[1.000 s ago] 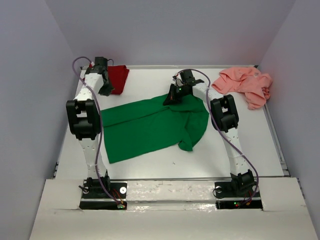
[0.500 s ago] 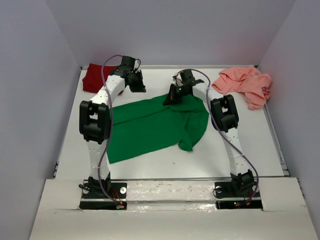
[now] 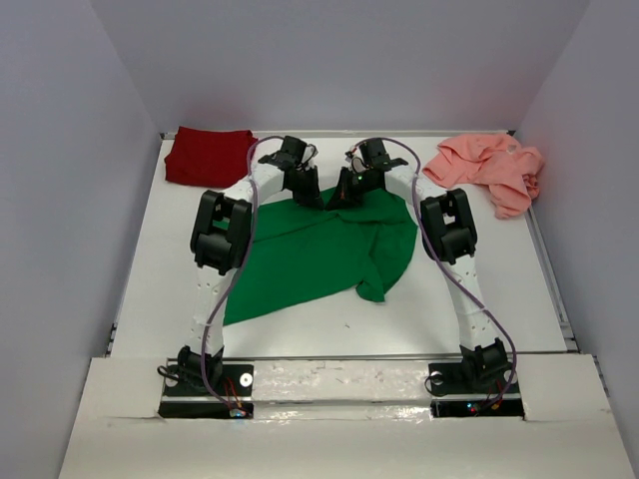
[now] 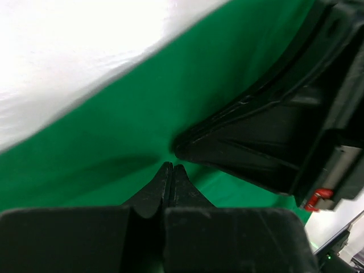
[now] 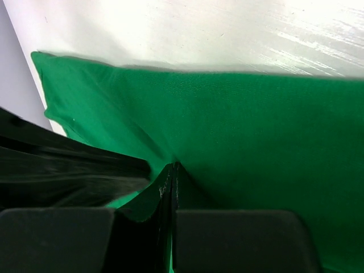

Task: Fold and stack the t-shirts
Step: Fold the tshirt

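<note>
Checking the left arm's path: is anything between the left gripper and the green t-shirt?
Nothing visible. The shut left gripper points at bare green t-shirt cloth; the right gripper sits beside it, not between.

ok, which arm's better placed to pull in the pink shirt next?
Right, probably. The salmon pink t-shirt lies crumpled at the table's far right corner, on that arm's side. The left pincer, shut beside the right pincer at the green t-shirt's far edge, would have to cross it.

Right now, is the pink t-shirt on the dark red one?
No, the pink t-shirt lies far right, the dark red t-shirt far left.
</note>
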`<action>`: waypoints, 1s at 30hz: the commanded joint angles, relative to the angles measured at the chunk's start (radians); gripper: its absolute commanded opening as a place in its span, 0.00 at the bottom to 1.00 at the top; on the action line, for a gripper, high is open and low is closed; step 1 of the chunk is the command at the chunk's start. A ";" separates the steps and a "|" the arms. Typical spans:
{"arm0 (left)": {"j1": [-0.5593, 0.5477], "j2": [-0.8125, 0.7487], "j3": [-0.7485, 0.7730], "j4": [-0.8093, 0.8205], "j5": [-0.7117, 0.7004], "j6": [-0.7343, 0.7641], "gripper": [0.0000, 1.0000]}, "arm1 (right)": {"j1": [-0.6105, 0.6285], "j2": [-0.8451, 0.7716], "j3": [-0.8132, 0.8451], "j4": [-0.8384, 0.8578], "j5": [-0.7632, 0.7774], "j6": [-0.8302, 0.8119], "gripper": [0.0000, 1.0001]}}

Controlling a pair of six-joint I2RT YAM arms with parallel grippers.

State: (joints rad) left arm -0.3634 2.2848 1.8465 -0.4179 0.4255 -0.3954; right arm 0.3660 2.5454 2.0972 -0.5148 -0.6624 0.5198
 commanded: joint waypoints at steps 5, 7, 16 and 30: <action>-0.012 0.001 0.056 -0.030 -0.022 -0.022 0.00 | -0.021 -0.048 -0.028 -0.024 0.081 -0.030 0.00; -0.017 0.004 0.054 -0.038 -0.043 -0.019 0.00 | -0.021 -0.050 -0.032 -0.025 0.084 -0.032 0.00; -0.034 0.036 0.048 -0.058 -0.086 -0.005 0.00 | -0.030 -0.167 -0.052 -0.025 0.164 -0.066 0.44; -0.052 0.128 0.146 -0.140 -0.125 -0.007 0.00 | 0.092 -0.510 -0.097 -0.146 0.461 -0.388 0.53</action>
State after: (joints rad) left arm -0.4061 2.3749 1.9583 -0.4900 0.3347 -0.4095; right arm 0.3470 2.1250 2.0441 -0.5804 -0.3660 0.3168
